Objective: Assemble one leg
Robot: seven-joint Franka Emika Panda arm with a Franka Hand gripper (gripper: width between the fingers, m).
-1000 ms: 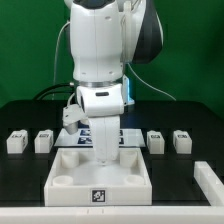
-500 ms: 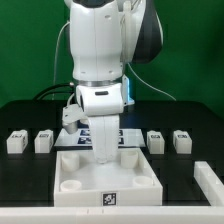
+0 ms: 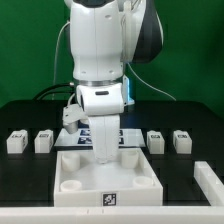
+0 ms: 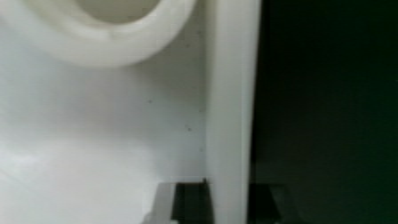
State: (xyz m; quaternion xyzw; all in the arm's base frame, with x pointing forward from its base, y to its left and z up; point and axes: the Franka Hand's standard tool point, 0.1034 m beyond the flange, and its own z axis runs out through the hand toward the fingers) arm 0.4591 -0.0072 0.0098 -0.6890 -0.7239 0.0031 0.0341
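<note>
So the Panda arm (image 3: 100, 60) is moving right this second. The bigger change came a moment earlier. The big white square tray part (image 3: 140, 180) got dragged a little to the exterior view's right, with its front tag (image 3: 108, 200) shifting the same way. Over the last half second it's barely shifted.

The end effector (image 3: 105, 152) is down at the tray part's back wall. The wrist view is filled by that wall (image 4: 231, 100) and one round corner socket (image 4: 116, 25). Honestly the fingers are pinching the wall, not just standing open around it. They can be seen from outside, though the close-up only shows dark blurry bits.

All four legs sit loose on the worktop (image 3: 30, 170) in a row, well apart from the end effector. The left legs (image 3: 44, 140) are off to the exterior view's left of it, and the right legs (image 3: 155, 141) are off to the exterior view's right.

My read is that this was only lining up the tray part. No leg has been touched yet, so the actual leg step is all still ahead.
</note>
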